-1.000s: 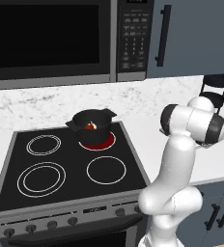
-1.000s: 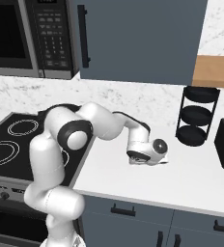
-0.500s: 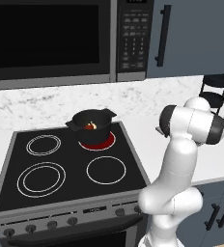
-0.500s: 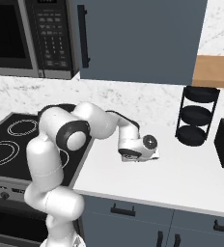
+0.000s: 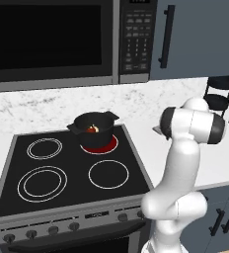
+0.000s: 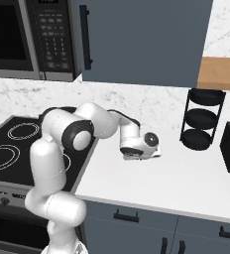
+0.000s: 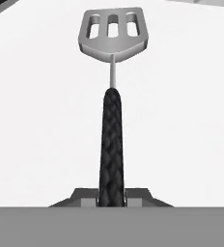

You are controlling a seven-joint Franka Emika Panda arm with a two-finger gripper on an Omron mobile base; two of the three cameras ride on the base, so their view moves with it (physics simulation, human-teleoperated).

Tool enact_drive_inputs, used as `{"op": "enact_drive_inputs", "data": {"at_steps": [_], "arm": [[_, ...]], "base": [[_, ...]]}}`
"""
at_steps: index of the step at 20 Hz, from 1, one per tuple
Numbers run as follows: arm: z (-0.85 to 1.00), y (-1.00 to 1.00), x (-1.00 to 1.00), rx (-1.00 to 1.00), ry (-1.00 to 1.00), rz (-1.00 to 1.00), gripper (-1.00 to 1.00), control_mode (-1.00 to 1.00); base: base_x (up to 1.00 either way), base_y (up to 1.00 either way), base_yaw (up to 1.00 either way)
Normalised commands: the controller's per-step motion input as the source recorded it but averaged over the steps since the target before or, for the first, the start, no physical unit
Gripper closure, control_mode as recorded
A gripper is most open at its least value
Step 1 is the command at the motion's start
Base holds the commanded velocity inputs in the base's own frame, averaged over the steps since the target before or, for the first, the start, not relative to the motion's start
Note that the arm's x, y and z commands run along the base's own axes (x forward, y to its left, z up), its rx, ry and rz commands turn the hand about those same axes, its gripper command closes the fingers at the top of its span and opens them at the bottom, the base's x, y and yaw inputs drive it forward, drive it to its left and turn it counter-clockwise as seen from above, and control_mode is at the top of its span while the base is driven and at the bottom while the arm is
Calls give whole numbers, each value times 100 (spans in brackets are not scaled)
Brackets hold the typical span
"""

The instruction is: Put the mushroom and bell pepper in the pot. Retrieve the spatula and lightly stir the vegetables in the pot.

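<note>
With the gripper (image 7: 112,197) clamped on the far end of the spatula (image 7: 112,96) handle, low over the white counter (image 6: 186,183) well right of the pot (image 5: 93,129), pivoting or slipping is risked during the carry to it.

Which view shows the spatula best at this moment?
The hand view: the spatula shows full length above the white counter, handle between the shut gripper. In both base views the arm covers most of it.
</note>
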Motion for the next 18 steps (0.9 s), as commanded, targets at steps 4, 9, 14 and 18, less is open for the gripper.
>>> {"op": "enact_drive_inputs", "data": {"at_steps": [4, 9, 14, 18], "arm": [[91, 0, -95, 12, -7, 0, 100, -100], [100, 0, -92, 32, 3, 0, 100, -100], [100, 19, -56, 45, 25, 0, 100, -100], [100, 30, -35, 47, 31, -1, 100, -100]], "base": [[0, 0, 0], [0, 0, 0], [0, 0, 0], [0, 0, 0]]}}
